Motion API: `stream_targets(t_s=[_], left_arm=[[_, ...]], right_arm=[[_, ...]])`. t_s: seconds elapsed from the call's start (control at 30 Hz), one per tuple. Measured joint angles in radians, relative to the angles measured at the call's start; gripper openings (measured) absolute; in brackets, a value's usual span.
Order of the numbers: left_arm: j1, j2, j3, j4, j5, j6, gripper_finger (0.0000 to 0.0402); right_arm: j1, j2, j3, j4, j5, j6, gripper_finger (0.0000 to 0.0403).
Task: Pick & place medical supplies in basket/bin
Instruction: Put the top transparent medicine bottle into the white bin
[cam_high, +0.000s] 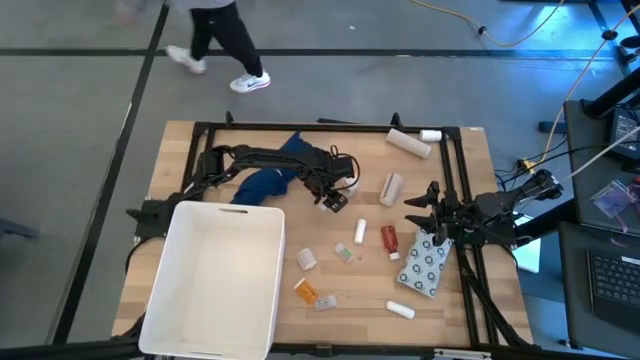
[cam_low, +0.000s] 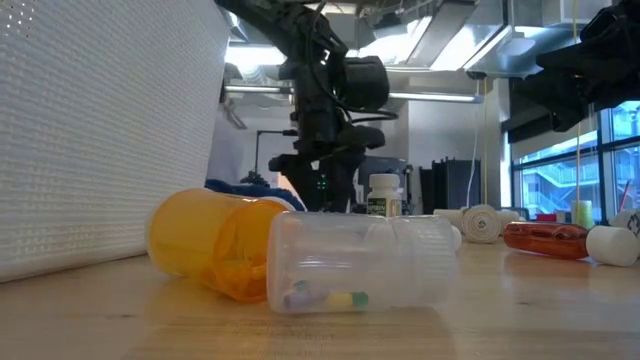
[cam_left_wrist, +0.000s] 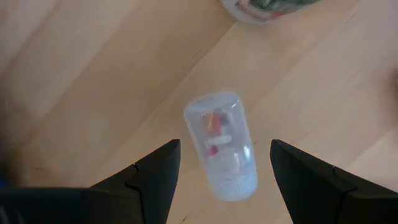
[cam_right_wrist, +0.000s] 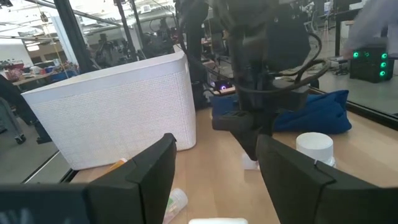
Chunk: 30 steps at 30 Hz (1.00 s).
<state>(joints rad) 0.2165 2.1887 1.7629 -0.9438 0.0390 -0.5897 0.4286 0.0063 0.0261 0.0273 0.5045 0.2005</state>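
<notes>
A small clear vial (cam_left_wrist: 221, 146) with red and white bits inside lies on its side on the wooden table. My left gripper (cam_left_wrist: 224, 149) hangs over it, pointing steeply down and open, one finger on either side and just above it. From the right wrist view the left gripper (cam_right_wrist: 249, 148) stands right over the vial (cam_right_wrist: 249, 163). In the high view my left gripper (cam_high: 336, 203) covers the vial. The white bin (cam_high: 228, 207) stands at the near left. My right gripper (cam_high: 422, 205) waits open at the table's right, level, nothing between its fingers.
The blue cloth (cam_high: 268, 180) lies behind the bin. A white bottle (cam_high: 360, 230), a red bottle (cam_high: 389, 238), a dotted packet (cam_high: 425, 265), an orange pill bottle (cam_high: 306, 291) and a beige roll (cam_high: 408, 143) are scattered right of the bin. A person walks beyond the far edge.
</notes>
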Motion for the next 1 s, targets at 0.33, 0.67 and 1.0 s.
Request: stream_targets(t_s=[0.33,0.67,1.0], left_arm=[[0.000,0.018,0.000,0.006,-0.018,-0.025,0.0242],[-0.001,0.056,-0.001,0.006,-0.021,-0.029,0.0242],[-0.001,0.062,-0.001,0.005,-0.022,-0.041,0.0188]], right_arm=[[0.000,0.000,0.000,0.000,0.000,0.000,0.0225],[0.000,0.000,0.000,0.000,0.000,-0.001,0.0225],[0.000,0.000,0.000,0.000,0.000,0.000,0.0225]])
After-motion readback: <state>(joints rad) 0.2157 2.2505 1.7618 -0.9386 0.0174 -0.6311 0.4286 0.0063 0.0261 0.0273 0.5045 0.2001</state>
